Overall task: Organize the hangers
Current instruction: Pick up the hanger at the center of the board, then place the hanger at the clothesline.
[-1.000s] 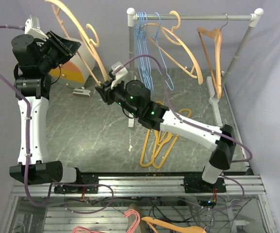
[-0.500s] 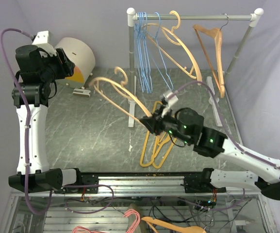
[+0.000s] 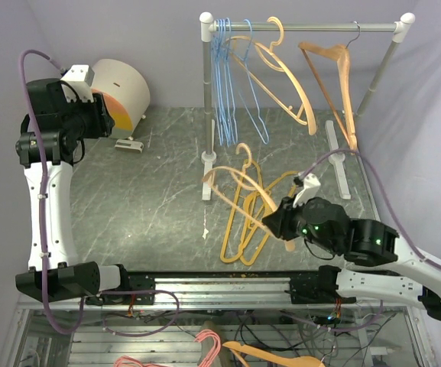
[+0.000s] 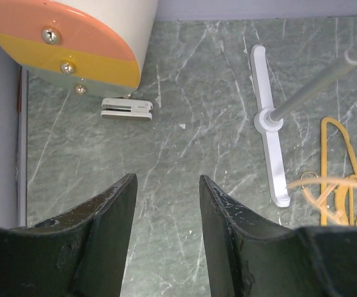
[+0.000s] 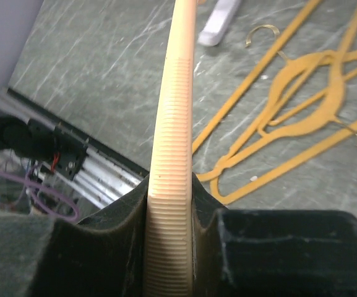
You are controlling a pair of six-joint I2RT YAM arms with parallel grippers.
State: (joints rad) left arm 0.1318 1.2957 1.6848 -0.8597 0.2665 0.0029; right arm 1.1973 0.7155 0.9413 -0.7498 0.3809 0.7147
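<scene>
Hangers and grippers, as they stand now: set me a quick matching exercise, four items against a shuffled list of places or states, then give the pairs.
Items
1. light-blue wire hangers
2. ribbed tan hanger
3. yellow hangers
4. left gripper

Places or states
A. lying flat on the table
B. open, nothing between the fingers
C. hanging on the rail, by its left post in the top view
D. clamped in the right gripper

Pairs: 1-C, 2-D, 3-A, 4-B
</scene>
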